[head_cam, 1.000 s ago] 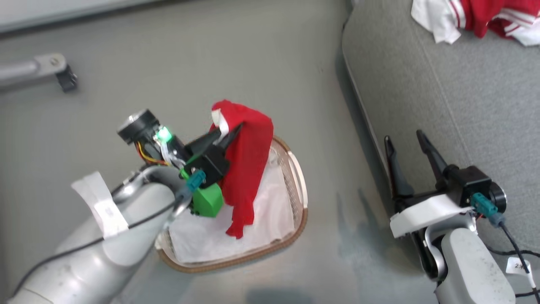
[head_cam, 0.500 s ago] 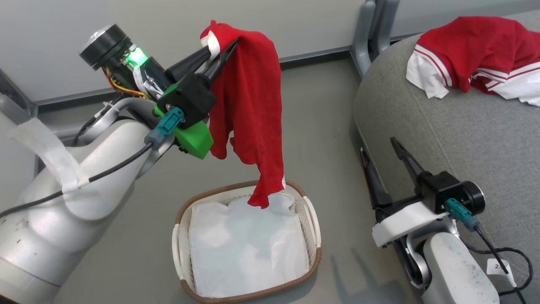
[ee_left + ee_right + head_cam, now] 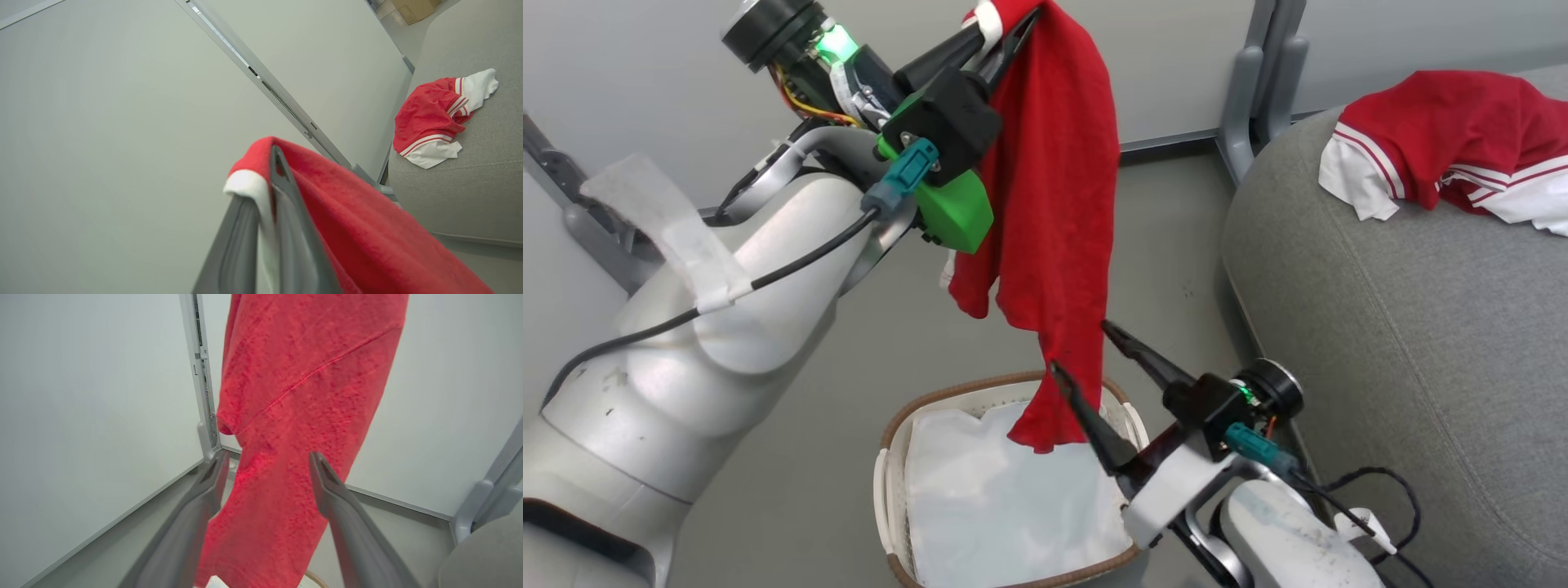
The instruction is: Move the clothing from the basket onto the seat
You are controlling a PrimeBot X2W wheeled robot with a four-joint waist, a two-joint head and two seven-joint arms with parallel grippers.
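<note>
One red garment (image 3: 1045,204) hangs over the basket (image 3: 931,398), pinched at its white-edged top by the left hand (image 3: 1011,28); a second garment (image 3: 1445,139) lies on the seat (image 3: 1380,343). The right hand (image 3: 1082,347), spread, flanks the hanging tail. Thin fabric might slip free or snag there, landing short.

Pale grey wall panels (image 3: 1176,65) stand behind a smooth grey floor (image 3: 849,425), with a dark strip (image 3: 1168,145) along their foot. A grey metal post (image 3: 1262,82) joins two panels. A cardboard box (image 3: 414,7) sits far off.
</note>
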